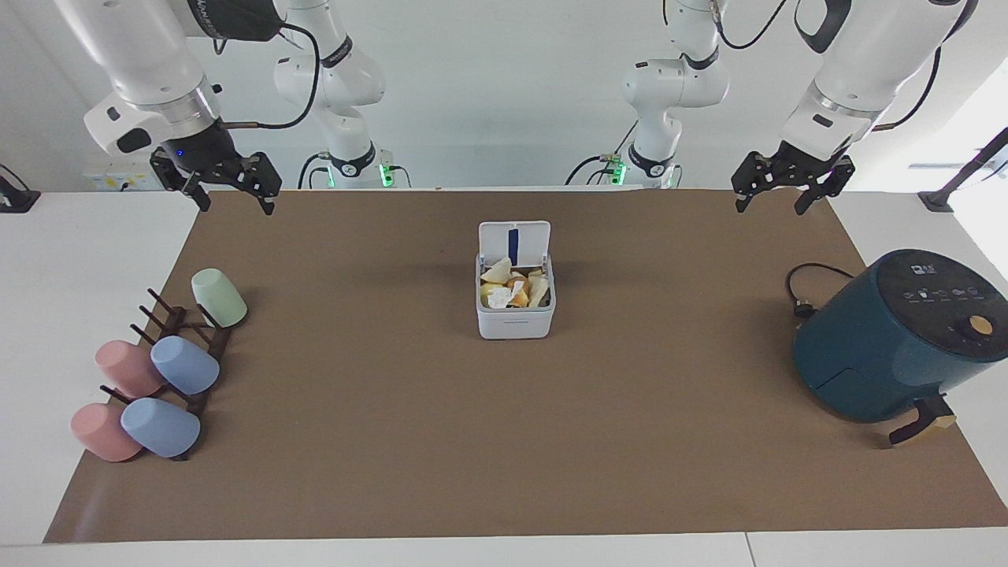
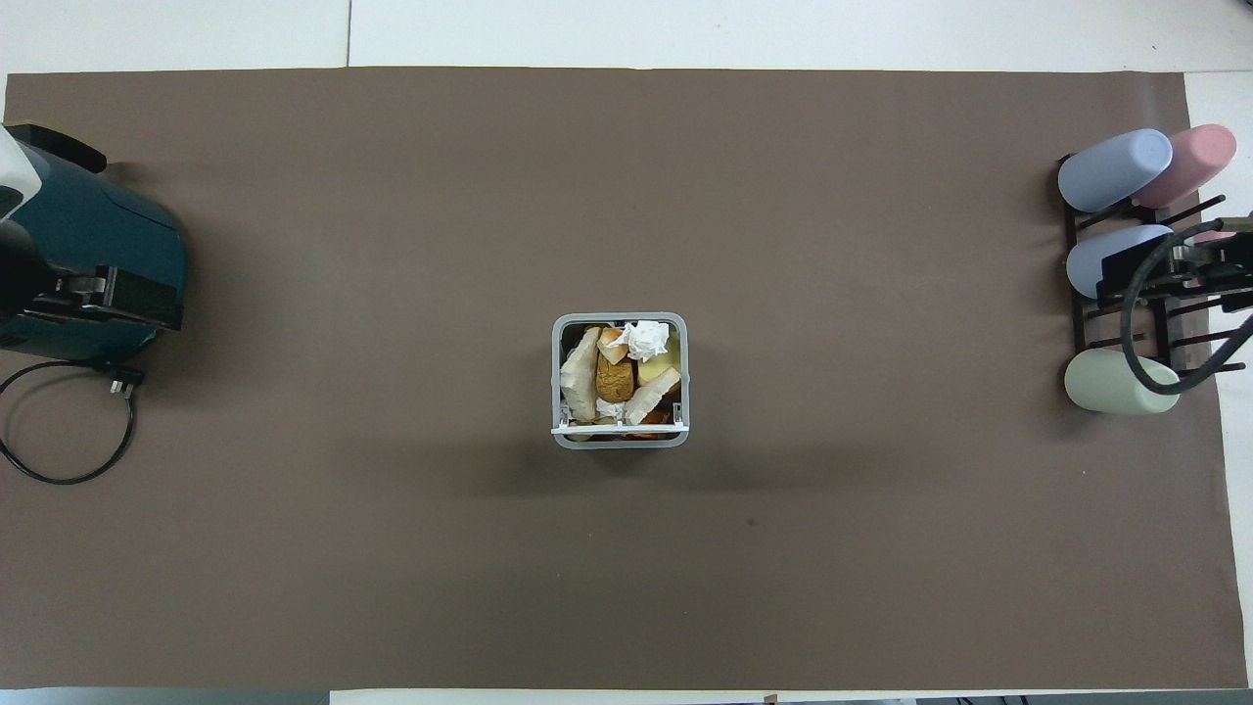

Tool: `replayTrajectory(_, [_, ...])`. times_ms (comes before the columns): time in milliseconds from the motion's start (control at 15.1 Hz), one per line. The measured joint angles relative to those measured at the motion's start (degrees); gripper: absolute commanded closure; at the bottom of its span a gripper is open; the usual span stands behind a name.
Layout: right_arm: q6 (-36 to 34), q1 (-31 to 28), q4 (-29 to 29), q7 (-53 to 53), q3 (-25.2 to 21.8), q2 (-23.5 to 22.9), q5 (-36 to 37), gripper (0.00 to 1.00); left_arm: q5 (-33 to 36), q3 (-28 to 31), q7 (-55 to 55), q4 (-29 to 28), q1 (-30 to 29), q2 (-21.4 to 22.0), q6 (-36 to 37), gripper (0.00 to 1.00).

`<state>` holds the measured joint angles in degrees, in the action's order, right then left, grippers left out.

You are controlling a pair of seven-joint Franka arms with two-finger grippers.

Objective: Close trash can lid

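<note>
Facing view: trash can open at mid-table, both arms waiting.
Right gripper [image 1: 233, 191] and left gripper [image 1: 782, 194] hang spread and empty high over the table's two ends. Midway stands the trash can [image 1: 516, 321], its lid [image 1: 514, 242] upright on the robots' side, scraps [image 1: 513, 289] inside.

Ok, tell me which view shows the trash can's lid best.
The facing view: the lid stands upright at the trash can's robot-side edge, its blue-striped underside showing. The overhead view catches it edge-on, as only a thin white line.
</note>
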<state>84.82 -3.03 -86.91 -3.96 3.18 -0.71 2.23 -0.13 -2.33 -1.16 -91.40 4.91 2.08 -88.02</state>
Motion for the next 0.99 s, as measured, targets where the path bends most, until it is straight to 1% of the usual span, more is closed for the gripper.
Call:
replayTrajectory(595, [0.0, 0.0, 0.0, 0.0, 0.0, 0.0, 0.0, 0.0, 0.0, -0.12, 0.0, -0.36, 0.0, 0.01, 0.0, 0.0])
replayTrajectory(661, [0.0, 0.0, 0.0, 0.0, 0.0, 0.0, 0.0, 0.0, 0.0, -0.18, 0.01, -0.41, 0.02, 0.01, -0.01, 0.37])
replayTrajectory(727, [0.0, 0.0, 0.0, 0.0, 0.0, 0.0, 0.0, 0.0, 0.0, -0.3, 0.15, -0.43, 0.15, 0.02, -0.01, 0.99])
replayTrajectory(860, [0.0, 0.0, 0.0, 0.0, 0.0, 0.0, 0.0, 0.0, 0.0, -0.51, 3.8, -0.58, 2.12, 0.12, -0.01, 1.0])
replayTrajectory(992, [0.0, 0.0, 0.0, 0.0, 0.0, 0.0, 0.0, 0.0, -0.01, -0.84, 12.32, -2.06, 7.04, 0.83, -0.53, 1.0])
